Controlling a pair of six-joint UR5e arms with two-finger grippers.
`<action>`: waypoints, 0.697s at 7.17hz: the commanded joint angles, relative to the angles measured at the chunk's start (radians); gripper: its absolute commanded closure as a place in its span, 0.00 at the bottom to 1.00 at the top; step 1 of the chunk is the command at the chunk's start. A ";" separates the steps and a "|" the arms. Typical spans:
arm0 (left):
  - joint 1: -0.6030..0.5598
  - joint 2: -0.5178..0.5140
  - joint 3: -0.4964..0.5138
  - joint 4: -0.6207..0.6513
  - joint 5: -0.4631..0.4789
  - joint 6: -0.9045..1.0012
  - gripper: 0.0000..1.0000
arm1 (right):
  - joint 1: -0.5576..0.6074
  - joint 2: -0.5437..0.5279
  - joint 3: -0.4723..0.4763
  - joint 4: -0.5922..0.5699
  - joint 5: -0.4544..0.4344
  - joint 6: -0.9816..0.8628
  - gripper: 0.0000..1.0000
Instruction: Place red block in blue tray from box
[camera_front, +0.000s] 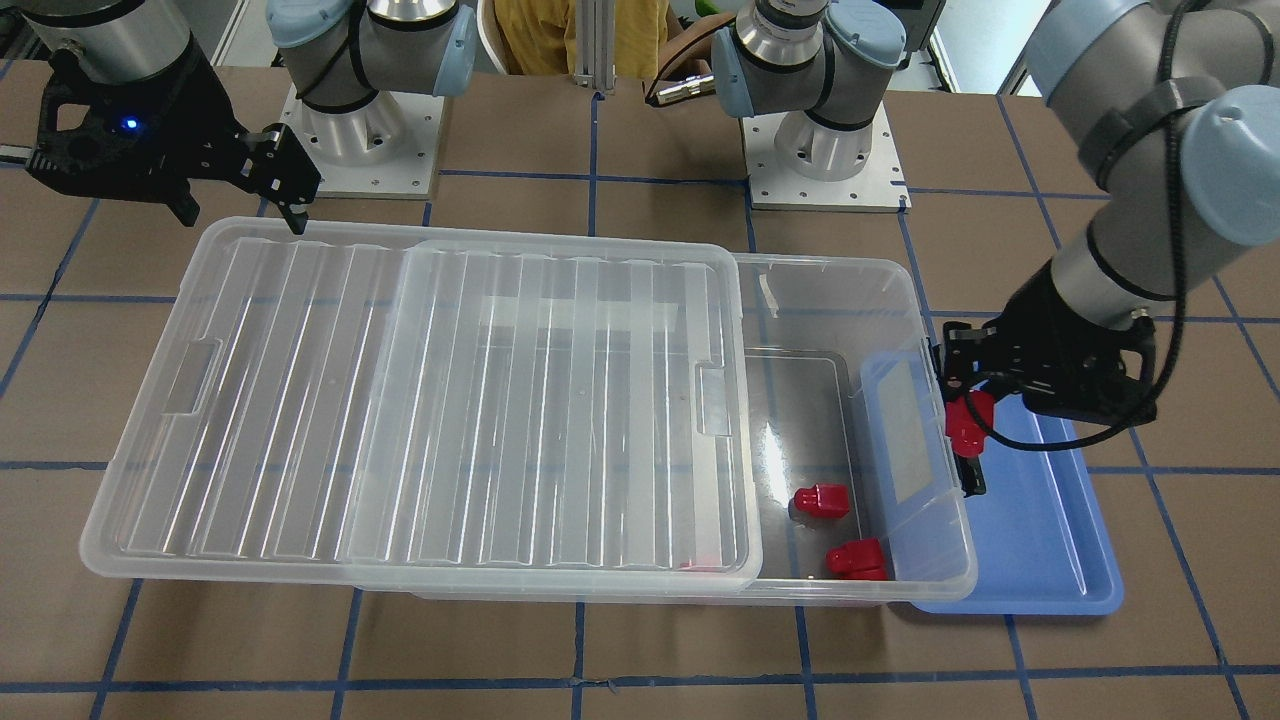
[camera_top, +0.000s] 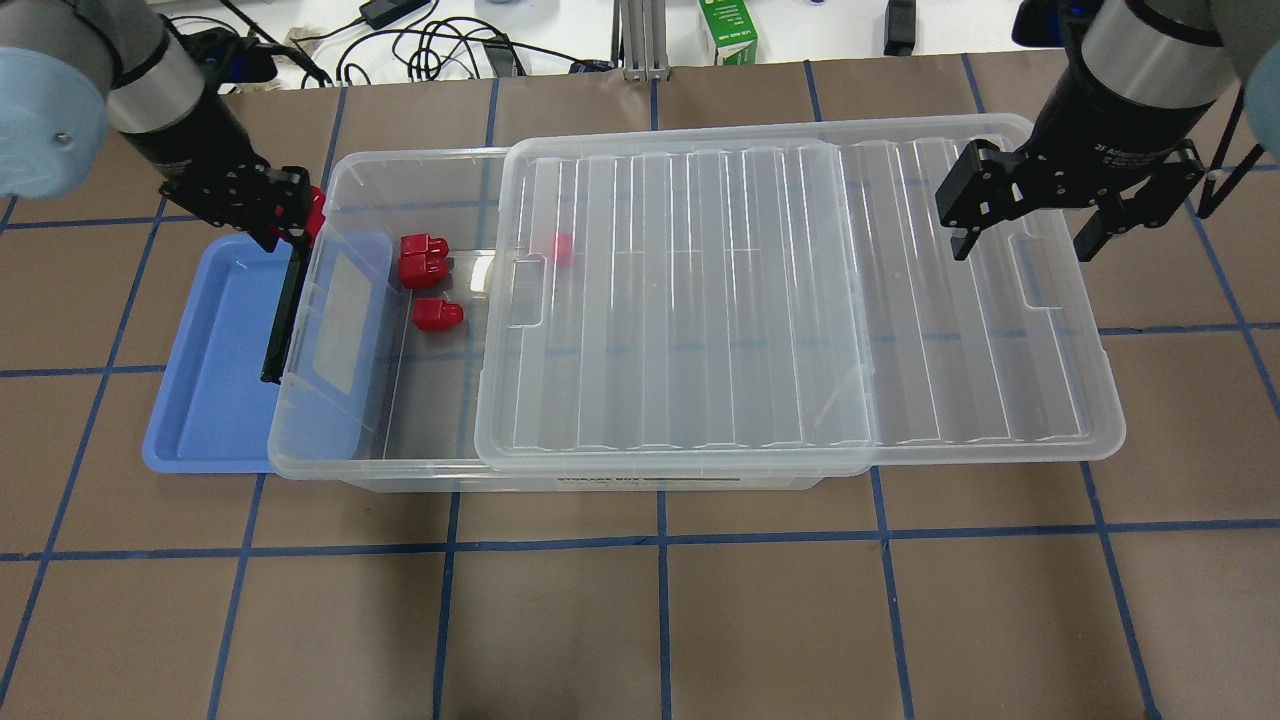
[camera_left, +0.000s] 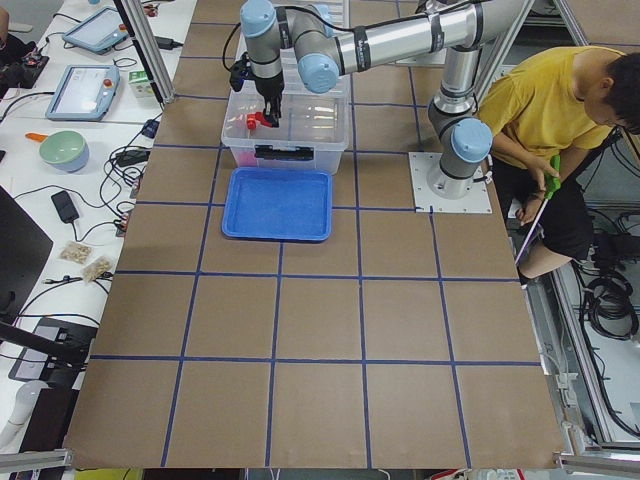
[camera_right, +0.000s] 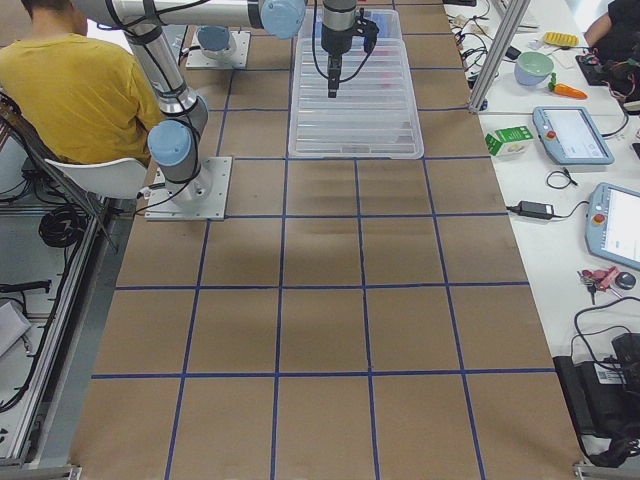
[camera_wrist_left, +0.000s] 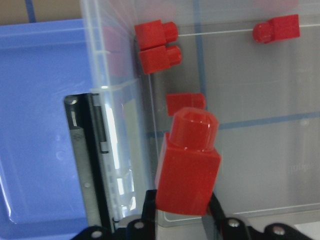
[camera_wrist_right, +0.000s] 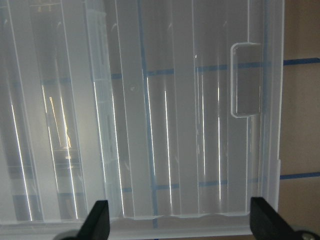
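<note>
Currently the left claw (camera_wrist_left: 181, 212) is clamped on one red block (camera_wrist_left: 187, 160), poised over the box (camera_top: 400, 470) end wall beside the abutting blue tray (camera_top: 215, 350), which suggests a short transfer. The lid (camera_top: 750, 300) sits slid aside, exposing the loose blocks (camera_top: 437, 315). The right claw (camera_top: 1020, 240) hangs wide and empty over the lid.

A brown table (camera_right: 320, 330) with a blue tape grid fills the view. At its far end lies the clear box (camera_right: 385, 50), its ribbed lid (camera_right: 375, 120) on top. The near right arm (camera_right: 170, 95) rises from its base plate and reaches across; the right gripper (camera_right: 332, 90) hangs over the lid, too small to judge. A person (camera_right: 75, 90) in yellow sits on a white chair (camera_right: 100, 175) beside the base. A side bench (camera_right: 560, 230) holds tablets (camera_right: 572, 135), a green carton (camera_right: 508, 140) and a bowl (camera_right: 534, 67).
</note>
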 joint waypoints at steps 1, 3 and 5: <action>0.155 -0.041 -0.024 0.051 -0.011 0.291 0.91 | 0.000 0.000 -0.001 0.002 -0.009 0.000 0.00; 0.190 -0.115 -0.073 0.146 -0.009 0.321 0.91 | 0.000 0.000 0.002 0.000 -0.013 0.000 0.00; 0.192 -0.161 -0.180 0.354 -0.012 0.326 0.91 | 0.000 0.007 0.003 0.000 -0.010 0.000 0.00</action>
